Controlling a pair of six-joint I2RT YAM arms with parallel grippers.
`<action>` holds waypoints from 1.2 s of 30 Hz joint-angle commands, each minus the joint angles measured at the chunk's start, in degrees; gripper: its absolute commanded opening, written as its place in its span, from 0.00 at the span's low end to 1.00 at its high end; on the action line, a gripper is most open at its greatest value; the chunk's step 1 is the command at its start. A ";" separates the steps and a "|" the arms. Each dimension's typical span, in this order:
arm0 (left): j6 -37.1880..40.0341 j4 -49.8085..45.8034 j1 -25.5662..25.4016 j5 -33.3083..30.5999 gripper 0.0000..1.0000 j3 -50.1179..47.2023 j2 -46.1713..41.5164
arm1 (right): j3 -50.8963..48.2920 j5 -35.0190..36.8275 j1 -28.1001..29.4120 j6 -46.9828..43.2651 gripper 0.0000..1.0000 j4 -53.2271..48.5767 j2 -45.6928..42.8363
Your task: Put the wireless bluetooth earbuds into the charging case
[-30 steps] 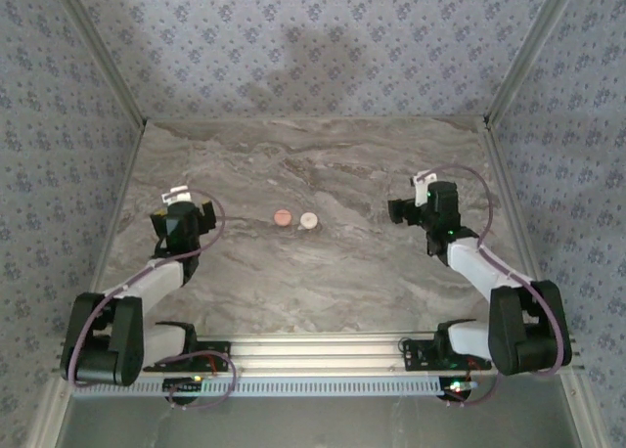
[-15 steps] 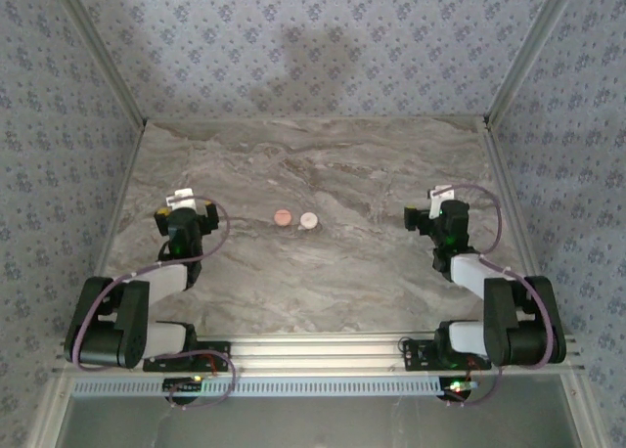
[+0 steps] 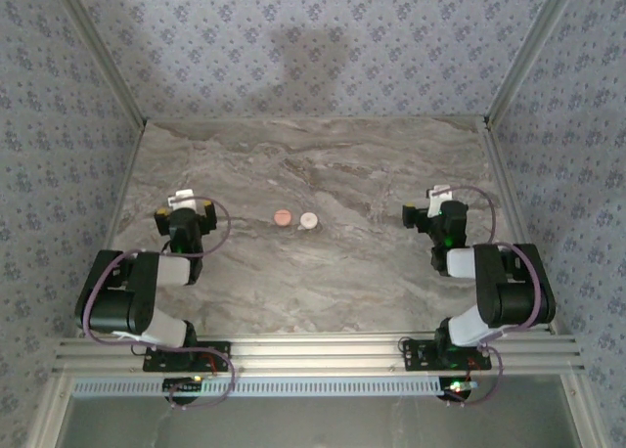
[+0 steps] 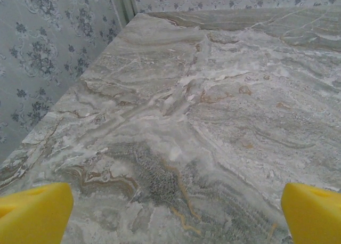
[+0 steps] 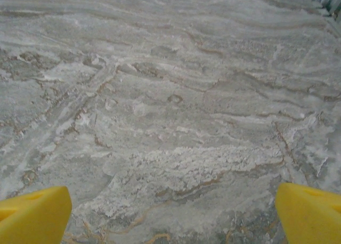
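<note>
Charging case [image 3: 283, 216] lies open at frame centre, reachable by both; left gripper [image 3: 185, 210], right gripper [image 3: 433, 213] fingers apart, empty.

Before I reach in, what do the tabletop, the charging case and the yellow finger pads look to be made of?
The tabletop: marble-look stone or laminate, grey-beige veining, matte sheen. The charging case: probably smooth plastic, one salmon-pink disc, one whitish; too small to confirm. The finger pads: yellow, soft-looking foam or rubber, dull rounded surface.
</note>
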 commanded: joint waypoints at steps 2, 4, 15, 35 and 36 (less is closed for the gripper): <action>-1.60 3.31 3.51 7.29 1.00 3.02 4.47 | 0.43 -2.77 -1.71 0.99 1.00 2.43 0.64; -2.84 -0.08 4.45 7.94 1.00 3.59 3.26 | 1.11 -4.12 -3.17 2.36 1.00 1.12 0.72; -2.83 -0.51 4.48 7.98 1.00 3.69 3.19 | 1.19 -4.26 -3.37 2.45 1.00 1.17 0.80; -2.70 -0.36 4.36 7.91 1.00 3.74 3.28 | 1.13 -2.51 -2.49 2.10 1.00 1.18 0.76; -2.66 -0.36 4.35 7.97 1.00 3.77 3.21 | 1.21 -2.51 -2.47 2.10 1.00 1.10 0.78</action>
